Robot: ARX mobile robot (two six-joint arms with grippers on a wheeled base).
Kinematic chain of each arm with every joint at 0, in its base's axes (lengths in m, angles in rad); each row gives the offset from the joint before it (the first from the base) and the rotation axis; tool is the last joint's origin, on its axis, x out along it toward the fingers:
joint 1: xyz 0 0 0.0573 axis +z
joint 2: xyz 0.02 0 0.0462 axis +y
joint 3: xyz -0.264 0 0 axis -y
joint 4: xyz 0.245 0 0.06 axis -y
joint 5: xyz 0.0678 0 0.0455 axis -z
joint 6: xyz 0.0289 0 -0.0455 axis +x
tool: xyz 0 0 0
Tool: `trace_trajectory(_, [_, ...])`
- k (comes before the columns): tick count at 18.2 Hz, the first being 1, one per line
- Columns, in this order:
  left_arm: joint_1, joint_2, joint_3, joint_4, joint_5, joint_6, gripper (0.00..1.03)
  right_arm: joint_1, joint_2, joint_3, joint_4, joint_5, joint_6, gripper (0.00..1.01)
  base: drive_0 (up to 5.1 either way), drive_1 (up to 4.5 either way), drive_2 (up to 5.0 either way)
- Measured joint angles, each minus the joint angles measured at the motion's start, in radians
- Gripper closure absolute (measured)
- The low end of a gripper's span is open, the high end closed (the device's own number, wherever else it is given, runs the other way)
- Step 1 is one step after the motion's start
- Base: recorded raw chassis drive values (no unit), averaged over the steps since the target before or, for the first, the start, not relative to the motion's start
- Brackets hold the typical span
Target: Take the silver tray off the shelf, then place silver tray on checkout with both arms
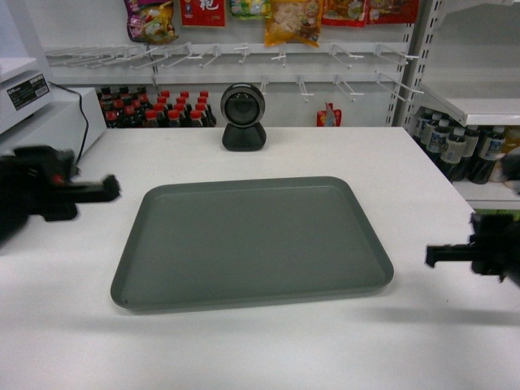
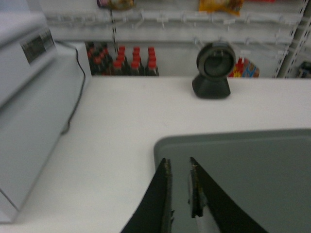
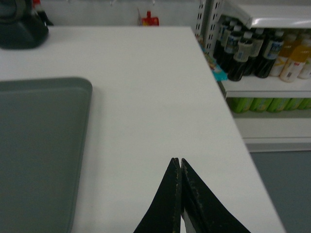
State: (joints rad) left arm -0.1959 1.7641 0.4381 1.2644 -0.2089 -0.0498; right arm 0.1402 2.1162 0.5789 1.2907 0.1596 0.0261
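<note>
Partly blurred left claw (image 1: 114, 188); silver tray (image 1: 252, 240) unobstructed.

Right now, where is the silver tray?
The silver tray lies flat mid-checkout in the head view, just in front of the black scanner, between both claws, neither touching it.

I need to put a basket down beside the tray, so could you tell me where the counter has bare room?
The checkout is bare in front of the silver tray, and to its right out to the counter edge, where only the right gripper hovers. Left of the tray is bare under the left gripper. Behind it, the black scanner stands mid-counter; a white machine crowds the far left.
</note>
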Motion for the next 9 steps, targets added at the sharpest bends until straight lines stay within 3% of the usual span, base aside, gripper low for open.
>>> trace_trajectory(4, [0.019,-0.111,-0.045,0.019,0.026,0.016,1.02,-0.006,-0.1,-0.092,0.005,-0.02,-0.004,0.98,0.0,0.0,0.0])
trace_trajectory(6, [0.045,-0.212,-0.146,-0.008,0.06,0.032,1.02,-0.026,-0.196,-0.225,-0.01,-0.048,-0.013,0.98,0.0,0.0,0.0])
trace_trajectory(8, [0.077,-0.327,-0.211,-0.122,0.082,0.032,1.02,-0.051,-0.33,-0.314,-0.006,-0.063,-0.017,0.98,0.0,0.0,0.0])
trace_trajectory(9, [0.116,-0.571,-0.319,-0.227,0.128,0.032,1.02,-0.088,-0.591,-0.457,-0.005,-0.106,-0.019,0.98,0.0,0.0,0.0])
